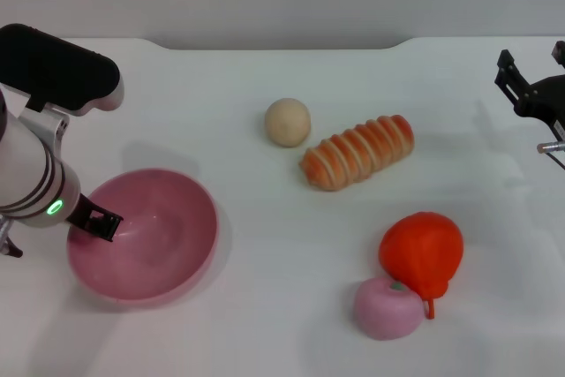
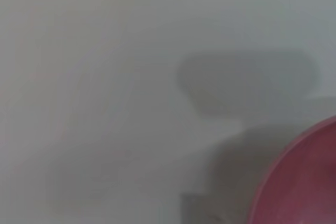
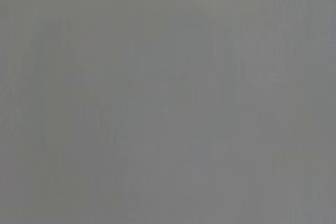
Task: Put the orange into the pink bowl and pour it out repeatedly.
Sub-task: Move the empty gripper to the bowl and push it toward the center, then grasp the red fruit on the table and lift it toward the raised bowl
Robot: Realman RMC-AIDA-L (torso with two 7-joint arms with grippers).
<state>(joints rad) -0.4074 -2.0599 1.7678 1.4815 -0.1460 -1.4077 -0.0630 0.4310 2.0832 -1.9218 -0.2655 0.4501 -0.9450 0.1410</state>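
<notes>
The orange (image 1: 422, 252) lies on the white table at the front right, stem pointing down toward me, outside the bowl. The pink bowl (image 1: 168, 227) sits at the front left, empty and tipped slightly toward the right. My left gripper (image 1: 95, 220) is at the bowl's left rim, closing on it, with one black finger showing inside the wall. The left wrist view catches only an arc of the pink bowl (image 2: 307, 182). My right gripper (image 1: 532, 57) hangs open at the far right edge, well away from the orange.
A small pink apple-like toy (image 1: 388, 308) touches the orange's front side. A striped orange-cream bread loaf (image 1: 357, 152) and a beige ball (image 1: 288, 122) lie mid-table. The table's back edge (image 1: 282, 41) runs along the top. The right wrist view shows only plain grey.
</notes>
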